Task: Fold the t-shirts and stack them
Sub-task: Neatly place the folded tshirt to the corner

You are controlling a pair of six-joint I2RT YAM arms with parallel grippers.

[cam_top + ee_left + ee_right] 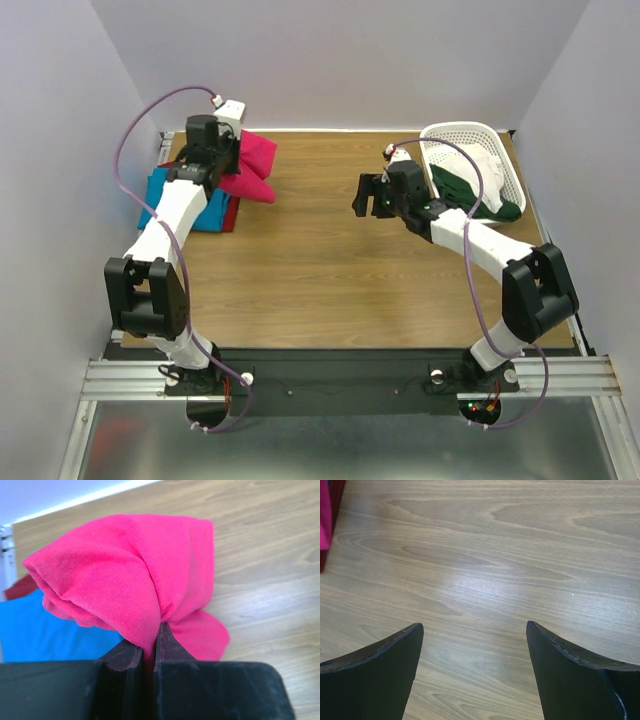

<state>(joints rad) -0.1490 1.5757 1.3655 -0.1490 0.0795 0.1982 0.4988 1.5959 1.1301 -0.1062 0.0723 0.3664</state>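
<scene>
A bright crimson-pink t-shirt (256, 160) (125, 565) hangs bunched from my left gripper (230, 168) (152, 640), which is shut on a fold of it. It hangs over the far-left stack, where a turquoise-blue t-shirt (160, 195) (40, 630) lies on a dark red one (231, 212) (22, 586). My right gripper (362, 195) (475, 625) stands open above bare wood at mid-table, with nothing between its fingers. The pink shirt's edge (324, 515) shows at the left border of the right wrist view.
A white lattice basket (455, 128) stands at the back right behind the right arm, holding a white cloth (482, 162) and a dark green cloth (500, 208). Walls close in the table on the left, back and right.
</scene>
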